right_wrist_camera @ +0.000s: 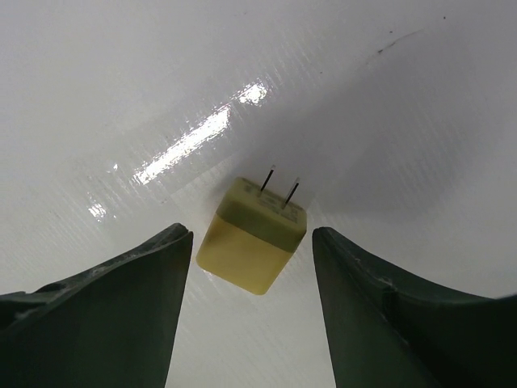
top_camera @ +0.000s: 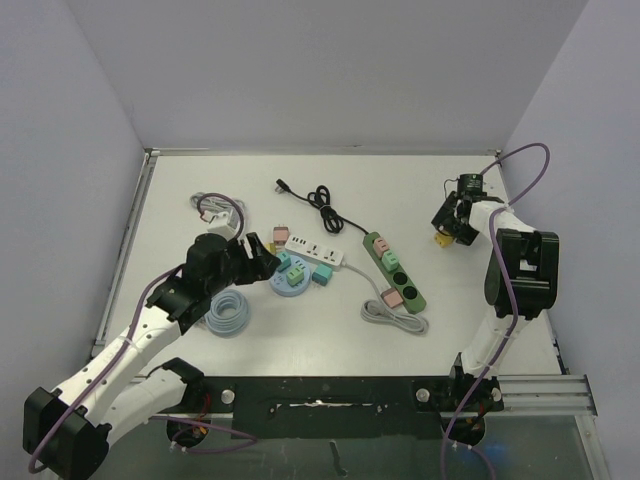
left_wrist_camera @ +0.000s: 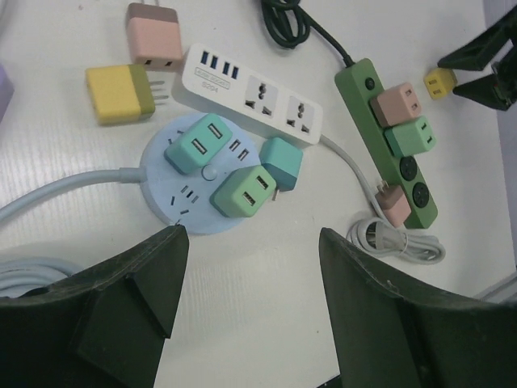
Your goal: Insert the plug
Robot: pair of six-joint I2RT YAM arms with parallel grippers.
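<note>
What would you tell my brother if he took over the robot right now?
Right claw: open, straddling the yellow plug, which lies on the table at the far right, prongs pointing partly toward the wrist camera. Not gripped.
Left claw: open, empty, hovering over the round blue power strip.
Done: right claw lined up on the plug.
Left: close on it, lift, carry it to a free socket, probably on the white power strip, and push it in.
</note>
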